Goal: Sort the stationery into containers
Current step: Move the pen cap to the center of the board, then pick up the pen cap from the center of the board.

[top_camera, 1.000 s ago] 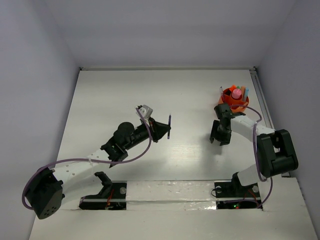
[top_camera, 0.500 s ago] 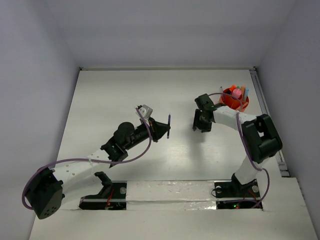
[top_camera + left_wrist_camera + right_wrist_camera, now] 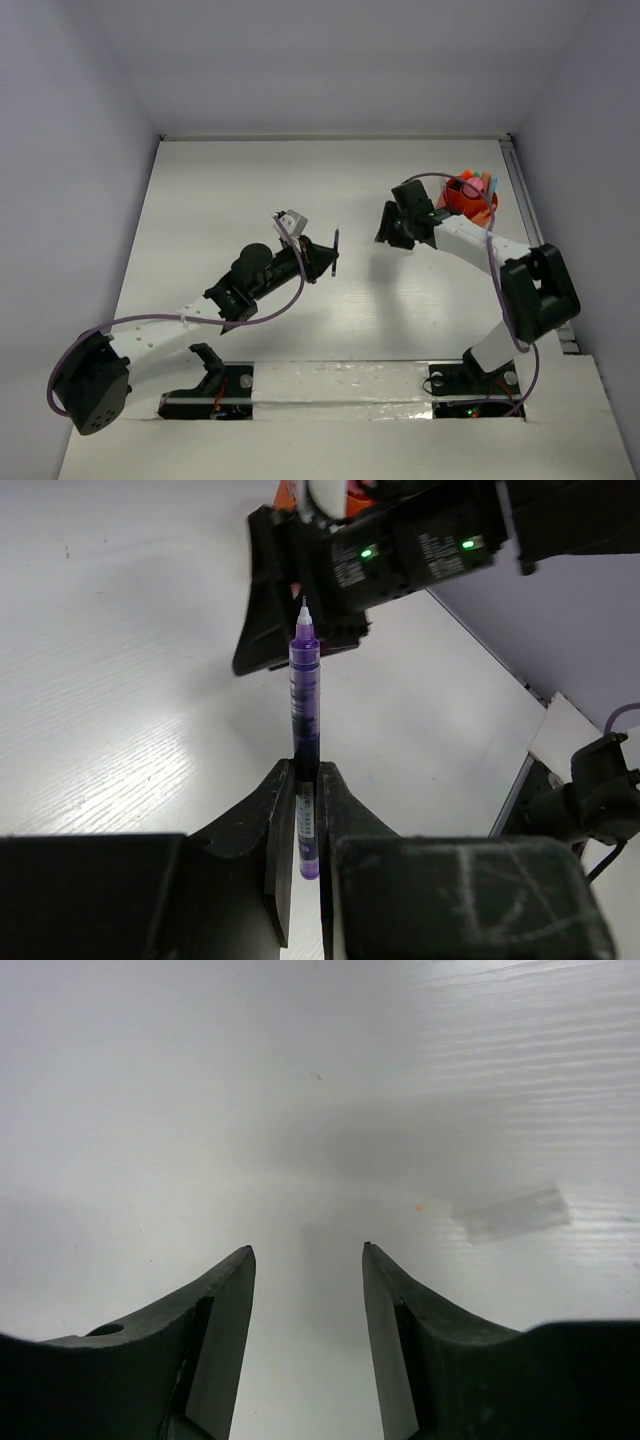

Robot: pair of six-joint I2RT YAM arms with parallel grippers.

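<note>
My left gripper (image 3: pixel 320 257) is shut on a thin purple pen (image 3: pixel 335 252) and holds it above the middle of the table. In the left wrist view the pen (image 3: pixel 303 700) sticks out past the fingertips of the left gripper (image 3: pixel 305 772), its white tip pointing at my right arm (image 3: pixel 400 550). To the pen's right, my right gripper (image 3: pixel 384 230) hangs open and empty; the right wrist view shows only bare table between the fingers of that gripper (image 3: pixel 307 1250). The orange container (image 3: pixel 462 205) stands at the far right with several pieces of stationery (image 3: pixel 482 183) upright in it.
A metal rail (image 3: pixel 525 200) runs along the table's right edge just beyond the container. A strip of clear tape (image 3: pixel 510 1210) lies flat on the white table (image 3: pixel 220 200). Grey walls close in the back and both sides.
My right gripper has swung left and away from the container, toward the held pen. The left gripper and pen shifted only slightly.
</note>
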